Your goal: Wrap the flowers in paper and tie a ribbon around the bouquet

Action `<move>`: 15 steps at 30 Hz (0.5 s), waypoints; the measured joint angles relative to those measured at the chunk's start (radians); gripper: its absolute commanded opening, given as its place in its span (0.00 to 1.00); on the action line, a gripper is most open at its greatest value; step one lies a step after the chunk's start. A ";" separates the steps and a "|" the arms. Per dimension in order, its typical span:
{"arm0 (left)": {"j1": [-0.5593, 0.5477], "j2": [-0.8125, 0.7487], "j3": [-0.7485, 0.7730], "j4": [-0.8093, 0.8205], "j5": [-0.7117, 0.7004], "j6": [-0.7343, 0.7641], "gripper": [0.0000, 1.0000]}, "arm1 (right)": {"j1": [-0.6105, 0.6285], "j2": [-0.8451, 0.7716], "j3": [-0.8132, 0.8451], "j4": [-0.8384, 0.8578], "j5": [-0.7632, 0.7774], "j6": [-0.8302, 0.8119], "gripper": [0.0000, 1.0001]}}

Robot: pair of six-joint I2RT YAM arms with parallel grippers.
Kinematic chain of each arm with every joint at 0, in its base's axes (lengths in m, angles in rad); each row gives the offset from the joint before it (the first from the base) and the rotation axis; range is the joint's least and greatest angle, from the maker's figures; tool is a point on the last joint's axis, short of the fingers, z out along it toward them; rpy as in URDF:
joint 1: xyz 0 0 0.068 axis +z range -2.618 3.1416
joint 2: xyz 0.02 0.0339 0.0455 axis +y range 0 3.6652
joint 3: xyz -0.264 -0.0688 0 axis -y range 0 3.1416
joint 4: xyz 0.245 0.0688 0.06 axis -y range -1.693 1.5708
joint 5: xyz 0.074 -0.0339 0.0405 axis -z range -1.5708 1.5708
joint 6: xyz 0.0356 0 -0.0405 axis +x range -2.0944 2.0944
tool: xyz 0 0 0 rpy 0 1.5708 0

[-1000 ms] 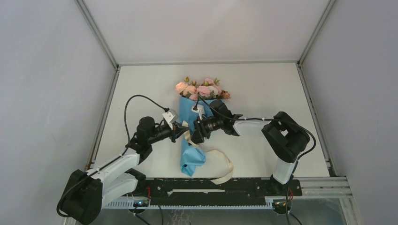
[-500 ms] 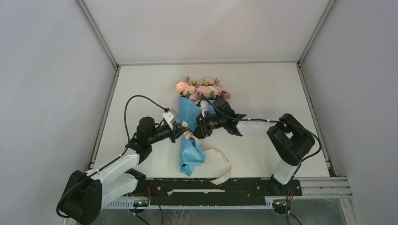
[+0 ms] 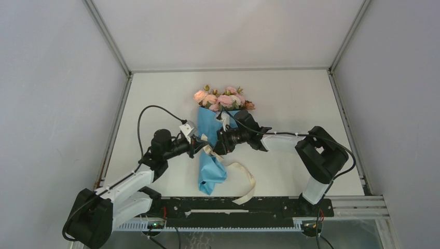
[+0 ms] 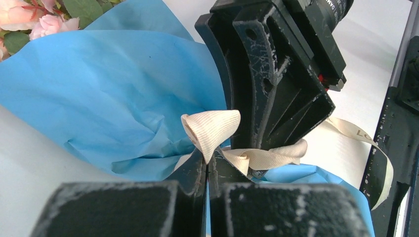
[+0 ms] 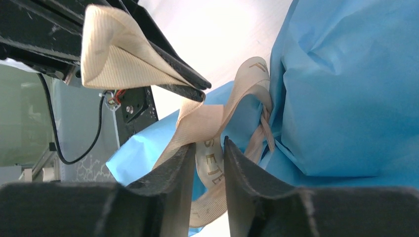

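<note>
**Right tool now closed in on ribbon at bouquet waist**

Top view: The bouquet [image 3: 210, 124] lies on the tabletop [image 3: 290, 98], flowers [image 3: 224, 98] at the far end and the paper [image 3: 211, 174] tail pointing toward the arm bases. Both arms meet at its narrow middle. The left tool [image 3: 200, 144] has not shifted over the last second. The right tool [image 3: 217, 145] has come in closer to the waist, and its arm has swung slightly outward. A loose length of ribbon [image 3: 244, 174] trails toward the near edge.

Left wrist view: The left tool's jaws are pressed together, pinching a folded loop of ribbon that stands up just beyond the fingertips. The right tool's body sits directly behind the loop, against the blue paper.

Right wrist view: The right tool's jaws, wider a second ago, are now drawn in on a printed strand of ribbon, which fills the gap between them.

Assessment: With the left tool holding ribbon and the right closing on a strand, the tie appears under way. The next step is likely to pull the strands apart to tighten. The wrap could crumple under the pull.
</note>
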 measured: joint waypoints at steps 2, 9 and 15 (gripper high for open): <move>0.000 0.000 0.000 -0.002 0.000 0.000 0.00 | 0.002 0.000 0.000 -0.015 -0.001 -0.011 0.39; 0.000 0.000 0.000 -0.006 0.000 0.000 0.00 | 0.002 0.000 0.000 -0.079 0.004 -0.054 0.33; 0.000 0.000 0.000 -0.007 0.000 0.000 0.00 | 0.006 0.000 0.000 -0.099 0.004 -0.074 0.38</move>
